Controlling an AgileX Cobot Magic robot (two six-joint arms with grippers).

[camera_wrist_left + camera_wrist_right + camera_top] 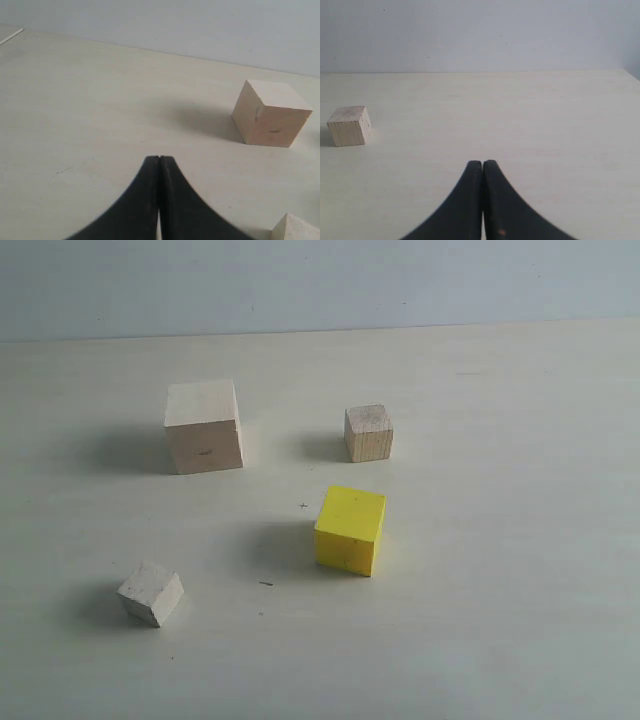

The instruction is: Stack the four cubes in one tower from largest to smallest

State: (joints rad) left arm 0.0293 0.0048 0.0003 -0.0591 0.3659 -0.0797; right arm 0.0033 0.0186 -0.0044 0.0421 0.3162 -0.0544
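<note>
Four cubes stand apart on the table. The large pale wooden cube (204,426) (270,114) with a small dark mark is at the back left. The tan wooden cube (368,433) (349,126) is at the back, right of it. The yellow cube (350,530) sits in the middle. The smallest whitish cube (151,593) lies front left, turned at an angle; a corner of it (295,231) shows in the left wrist view. My left gripper (159,158) and right gripper (483,162) are both shut with nothing held, away from every cube. Neither arm shows in the exterior view.
The pale table (500,620) runs back to a grey-blue wall (320,280). A few tiny dark specks (265,583) lie on the surface near the yellow cube.
</note>
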